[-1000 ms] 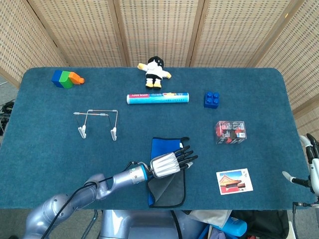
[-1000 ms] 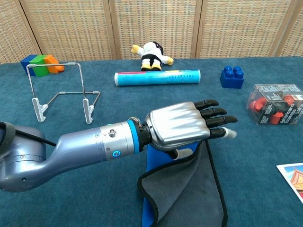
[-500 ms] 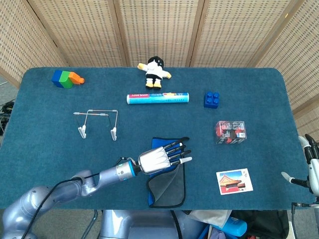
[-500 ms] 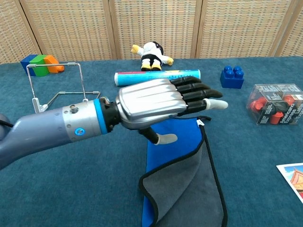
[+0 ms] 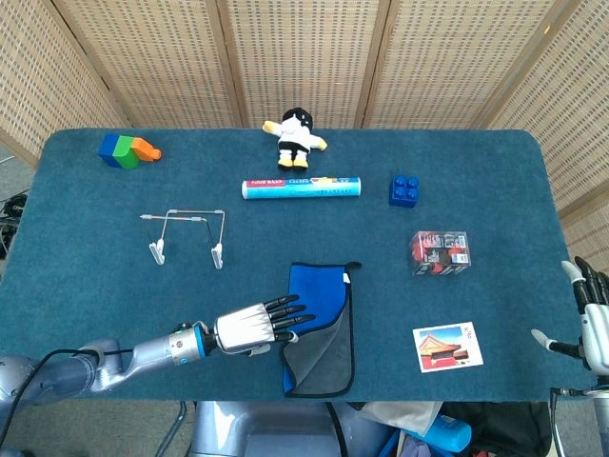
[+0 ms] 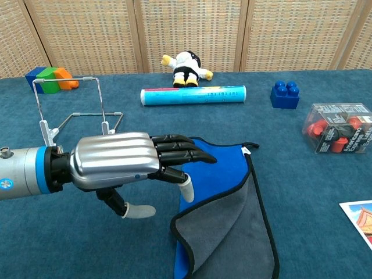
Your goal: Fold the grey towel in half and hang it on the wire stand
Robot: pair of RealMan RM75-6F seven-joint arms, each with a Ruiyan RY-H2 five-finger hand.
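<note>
1. Coloured blocks [image 5: 127, 150], blue, green and orange, at the far left corner of the bench [image 5: 86, 248], which has a dark teal cover.
2. Wire stand [image 5: 186, 236] stands upright on the left part of the bench, white-tipped feet on the cloth, nothing hung on it; well apart from the towel.
3. Left hand [image 5: 255, 327] reaches in from the lower left on a silver arm, palm down, fingers spread and extended toward the right; it holds nothing. In the head view its dark fingertips [image 5: 298, 318] lie over the towel's left edge; cannot tell if they touch it.
4. Grey towel [image 5: 321, 328] lies flat near the front edge, just right of the left hand. It is partly turned over: blue side shows on the far half, grey side on the near right half, black trim round the edge. The chest view shows the grey flap [image 6: 226, 232] lying loosely over the blue.
5. Plush toy [image 5: 297, 136], black and white with yellow limbs, at the far edge, centre.
6. Blue tube [image 5: 302, 188] lies on its side just in front of the toy.
7. Blue brick [image 5: 404, 189] right of the tube.
8. Clear box [image 5: 441, 252] with red and black contents, right of centre.
9. Picture card [image 5: 447, 347] flat near the front right.
10. Right hand [image 5: 592, 319] at the far right frame edge, off the bench, fingers apart and pointing forward, nothing in it.
</note>
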